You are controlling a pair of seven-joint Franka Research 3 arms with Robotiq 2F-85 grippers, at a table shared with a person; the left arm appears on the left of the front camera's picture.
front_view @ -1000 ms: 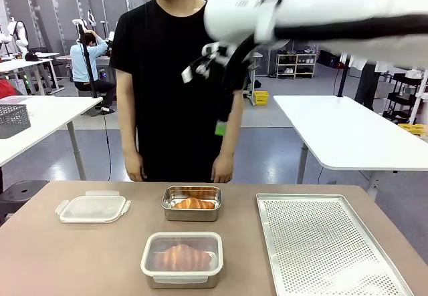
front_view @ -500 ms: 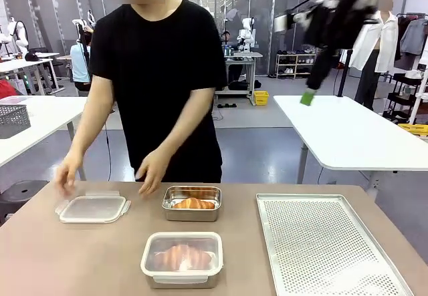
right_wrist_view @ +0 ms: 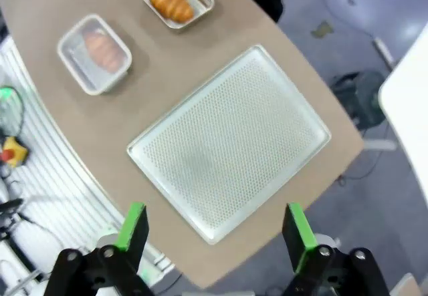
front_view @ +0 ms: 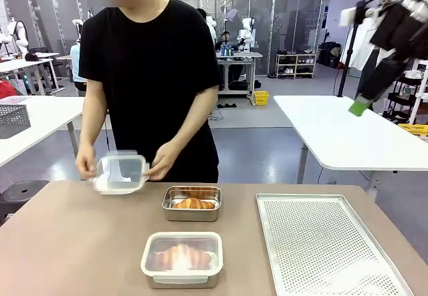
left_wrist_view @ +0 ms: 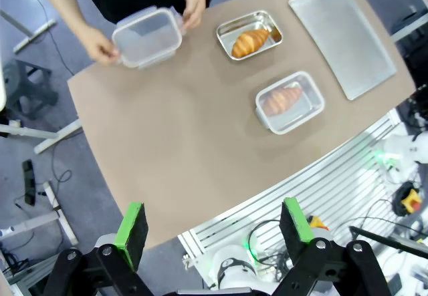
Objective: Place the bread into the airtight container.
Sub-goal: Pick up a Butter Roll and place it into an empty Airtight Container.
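Across the lower frame, a brown table is seen bearing, at right, a perforated tray. At centre, bread is sealed inside a lidded airtight container; another croissant lies in a steel pan. A clear lid is held up by a person's hands. Both the left gripper and right gripper are raised high, jaws spread, nothing held.

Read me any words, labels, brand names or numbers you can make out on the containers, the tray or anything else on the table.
None can be read.
Lidded container with a croissant inside: no label visible.
Open metal container: no marking visible.
Perforated tray: bare metal.
Lid in the person's hands: clear plastic, no print visible.
Background equipment: too small and blurred to read.
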